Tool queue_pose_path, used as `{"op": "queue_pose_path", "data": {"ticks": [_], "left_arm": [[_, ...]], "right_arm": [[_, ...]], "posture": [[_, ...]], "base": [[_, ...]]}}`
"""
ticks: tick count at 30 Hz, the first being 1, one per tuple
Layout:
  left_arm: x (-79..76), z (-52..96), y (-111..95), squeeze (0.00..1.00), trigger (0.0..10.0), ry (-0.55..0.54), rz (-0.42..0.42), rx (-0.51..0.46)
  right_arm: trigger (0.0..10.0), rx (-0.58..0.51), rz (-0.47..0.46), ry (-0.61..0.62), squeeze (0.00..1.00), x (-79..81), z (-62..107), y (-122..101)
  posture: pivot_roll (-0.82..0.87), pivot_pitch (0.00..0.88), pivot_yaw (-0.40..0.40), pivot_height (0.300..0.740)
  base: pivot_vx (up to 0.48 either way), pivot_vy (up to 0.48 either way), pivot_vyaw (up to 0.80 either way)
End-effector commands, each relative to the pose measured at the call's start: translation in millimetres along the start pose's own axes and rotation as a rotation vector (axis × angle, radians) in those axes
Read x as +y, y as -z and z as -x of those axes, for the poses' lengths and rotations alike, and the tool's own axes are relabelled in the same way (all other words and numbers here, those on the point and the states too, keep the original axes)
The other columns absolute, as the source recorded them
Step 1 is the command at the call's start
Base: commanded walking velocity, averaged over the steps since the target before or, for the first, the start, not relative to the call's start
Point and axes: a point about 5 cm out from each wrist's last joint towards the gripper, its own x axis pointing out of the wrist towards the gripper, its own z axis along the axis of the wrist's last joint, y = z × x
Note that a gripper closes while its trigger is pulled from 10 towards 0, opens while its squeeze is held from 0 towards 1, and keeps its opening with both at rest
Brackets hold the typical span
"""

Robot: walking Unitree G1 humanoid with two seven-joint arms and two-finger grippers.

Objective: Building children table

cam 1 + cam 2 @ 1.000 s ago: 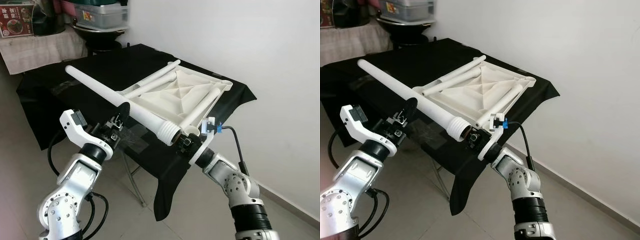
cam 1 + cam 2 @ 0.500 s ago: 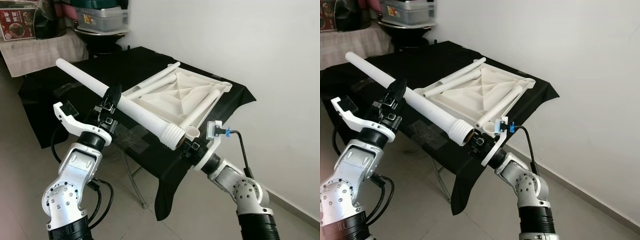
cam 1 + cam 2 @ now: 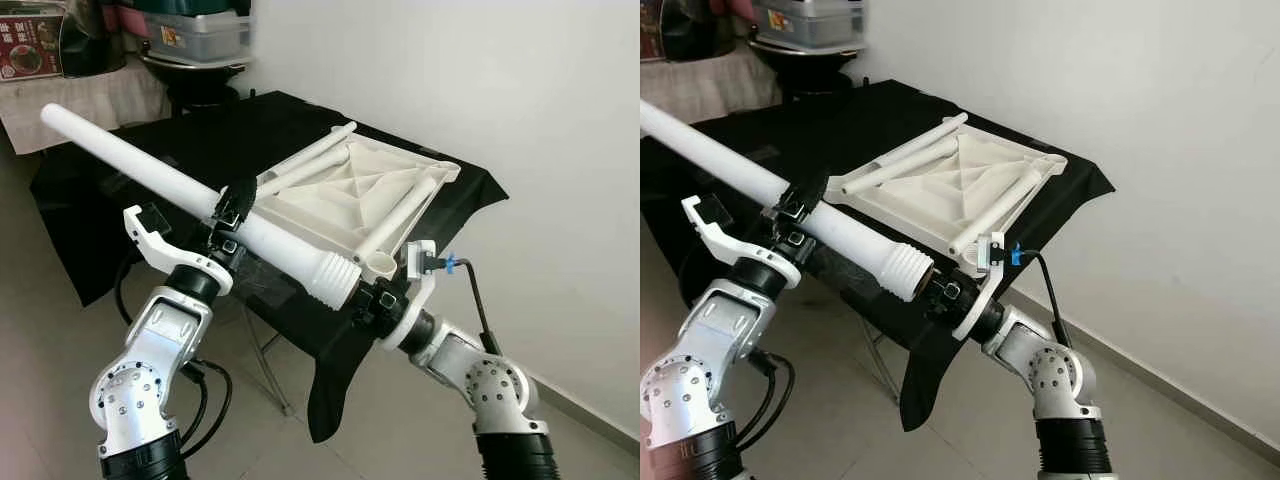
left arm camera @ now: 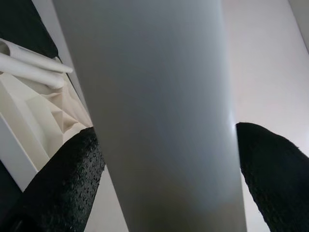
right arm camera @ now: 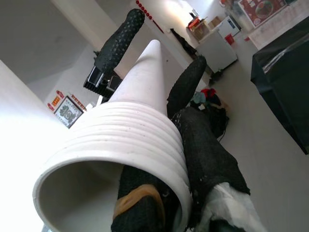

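A long white table leg (image 3: 150,165) with a ribbed threaded end hangs in the air in front of me, slanting up to the left. My left gripper (image 3: 232,207) is shut around its middle; black fingers (image 4: 63,188) flank the tube (image 4: 154,111). My right gripper (image 3: 362,295) is shut on the threaded end (image 5: 120,145), one finger (image 5: 207,159) outside the rim. The white tabletop (image 3: 370,185) lies upside down on the black-clothed table (image 3: 200,130), with three more legs (image 3: 305,165) lying across it.
A white wall runs along the right, close to the table's far edge. At the back left stand a cloth-covered shelf (image 3: 80,105) and stacked plastic boxes (image 3: 200,35). Bare floor lies below and left of the table. The cloth hangs over the near corner (image 3: 330,390).
The leg has been lifted off the table and drawn toward me and left, its far end rising. My left gripper rose, closing around the middle; the right stays at the threaded end.
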Motion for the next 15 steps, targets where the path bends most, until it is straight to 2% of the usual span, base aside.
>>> {"op": "queue_pose_path", "data": {"ticks": [1,5,6,15], "left_arm": [[6.7,3.5,8.5,0.0,10.0,-0.031,0.031,0.026],[6.8,3.5,7.1,0.0,10.0,-0.033,0.028,0.023],[7.6,3.8,5.7,0.0,0.0,-0.043,0.019,0.012],[6.7,4.7,3.1,0.0,0.0,-0.049,0.022,-0.019]], "right_arm": [[0.0,0.017,-0.012,-0.045,0.0,6.0,-0.3,1.9],[0.0,0.024,-0.013,-0.043,0.0,6.5,0.8,2.6],[0.0,0.027,-0.012,-0.039,0.0,6.1,1.6,2.7],[0.0,0.025,0.01,-0.012,0.0,1.9,3.1,-0.6]], "posture": [[0.04,0.066,-0.066,0.74],[0.04,0.066,-0.066,0.74],[0.04,0.068,-0.066,0.74],[0.04,0.067,-0.066,0.74]], "base": [[0.0,0.0,0.0],[0.0,0.0,0.0],[0.0,0.0,0.0],[0.0,0.0,0.0]]}}
